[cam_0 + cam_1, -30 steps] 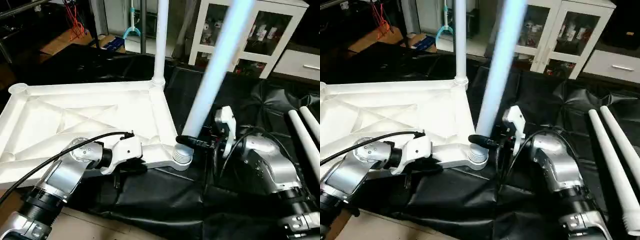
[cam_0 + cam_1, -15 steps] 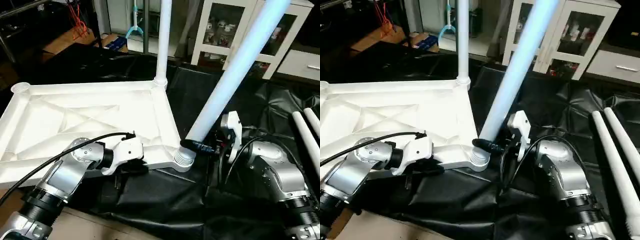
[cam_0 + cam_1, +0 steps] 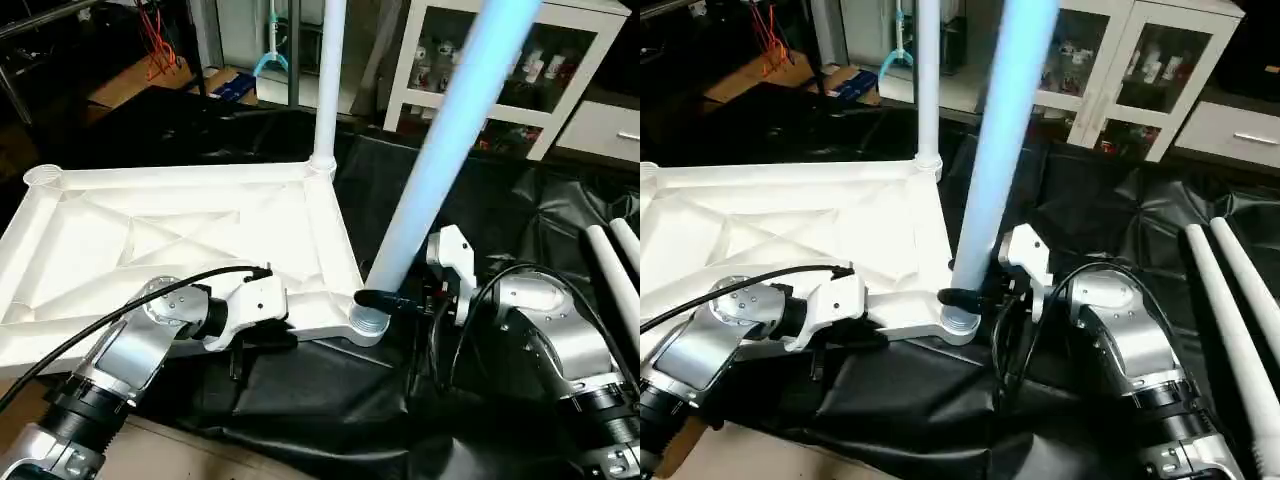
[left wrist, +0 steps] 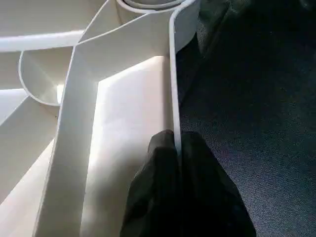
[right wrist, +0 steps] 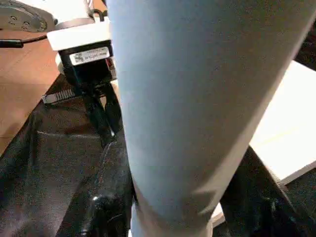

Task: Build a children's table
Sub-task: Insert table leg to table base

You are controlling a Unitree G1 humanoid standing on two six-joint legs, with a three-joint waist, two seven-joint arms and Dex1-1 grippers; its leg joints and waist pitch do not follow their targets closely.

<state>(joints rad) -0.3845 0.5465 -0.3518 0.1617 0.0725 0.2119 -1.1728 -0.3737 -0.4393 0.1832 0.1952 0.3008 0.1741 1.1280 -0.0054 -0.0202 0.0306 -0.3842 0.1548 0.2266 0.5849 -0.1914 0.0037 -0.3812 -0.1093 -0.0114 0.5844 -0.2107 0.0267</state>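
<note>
The white table top [image 3: 180, 230] lies upside down on a black sheet, X ribs facing up. One white leg [image 3: 326, 80] stands upright in the far right corner socket. A second leg [image 3: 440, 150] rises from the near right corner socket [image 3: 370, 322], leaning slightly to the right. My right gripper [image 3: 385, 299] is shut around this leg just above the socket, and its black fingers [image 5: 106, 207] flank the tube. My left gripper [image 4: 176, 143] is shut on the top's near rim, left of that socket.
Two spare white legs [image 3: 612, 262] lie on the black sheet at the right. A white glass-door cabinet [image 3: 500, 60] stands behind. An empty corner socket [image 3: 42, 177] is at the far left. Bare tiled floor [image 3: 180, 450] shows near the front edge.
The leg in my right gripper leaned further right half a second ago and has now swung back closer to upright over the near right socket. My left gripper has held the rim throughout.
</note>
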